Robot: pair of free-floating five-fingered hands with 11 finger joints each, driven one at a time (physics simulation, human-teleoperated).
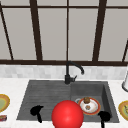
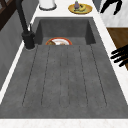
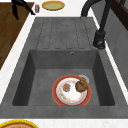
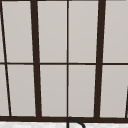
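Observation:
My left hand (image 1: 37, 110) hovers over the drainboard's front edge, fingers straight and holding nothing; in the left side view it (image 2: 121, 55) is beside the counter's front, and in the right side view it (image 3: 19, 5) is far back. My right hand (image 1: 104, 116) hangs open at the basin's front right corner, also seen far off (image 2: 110, 5). Between the hands, a big red ball (image 1: 67, 115) shows in the front view only, before the camera, touching neither. A red-rimmed plate (image 1: 95, 108) (image 3: 71, 100) lies in the basin with a brown round item (image 3: 81, 85) and a small orange piece (image 3: 66, 87).
A black faucet (image 1: 68, 75) (image 3: 100, 35) stands behind the sink. Yellow plates rest on the counter at left (image 1: 2, 102) and right (image 1: 123, 108). A small red can (image 1: 3, 118) lies front left. A white jar (image 2: 47, 3) stands at the back right. Windows rise behind.

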